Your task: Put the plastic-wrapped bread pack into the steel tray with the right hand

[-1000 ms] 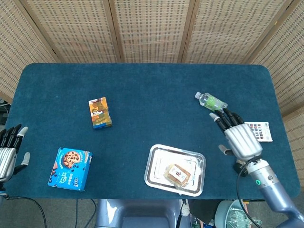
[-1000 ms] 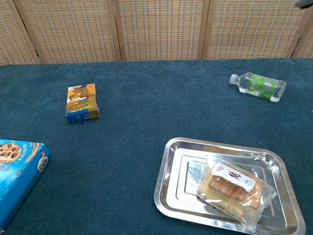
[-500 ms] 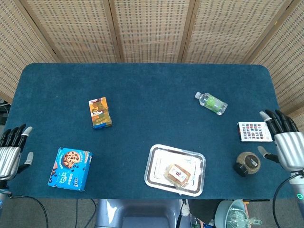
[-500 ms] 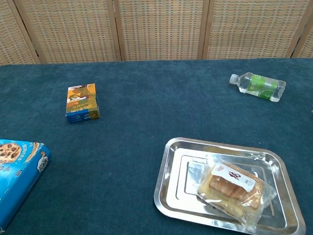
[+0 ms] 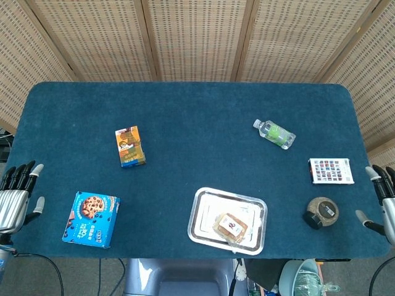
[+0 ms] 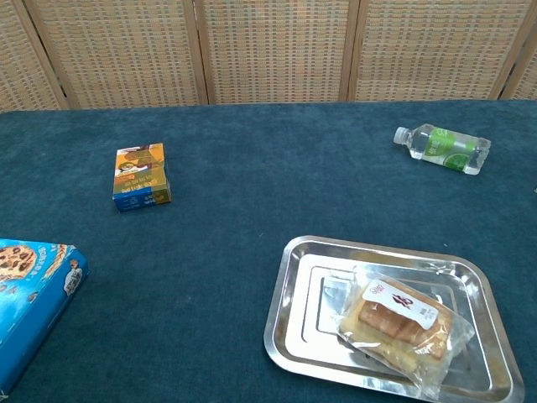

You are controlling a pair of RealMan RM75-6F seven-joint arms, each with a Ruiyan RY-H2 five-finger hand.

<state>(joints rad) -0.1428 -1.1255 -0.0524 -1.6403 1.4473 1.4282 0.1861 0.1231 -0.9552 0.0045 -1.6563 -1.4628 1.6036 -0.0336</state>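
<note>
One tray (image 5: 200, 209), bread pack (image 5: 231, 226), bottle (image 5: 274, 134), jar (image 5: 321, 212), three boxes (image 5: 129, 147) (image 5: 91, 219) (image 5: 331, 171)

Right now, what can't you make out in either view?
- Right hand: head view, cut by the right edge; absent from chest view.
- Left hand: head view only.
- Cookie box: chest view, cut by the left edge.
- Bread pack label: too small to read.
- Jar contents: head view, too small.

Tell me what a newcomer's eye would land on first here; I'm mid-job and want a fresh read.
The shiny steel tray near the front edge of the blue table stands out, with the plastic-wrapped bread pack lying in its right part. Next come the bright blue cookie box at front left and the green-labelled bottle on its side at right. Each robot hand, left and right, sits empty at a table end.
</note>
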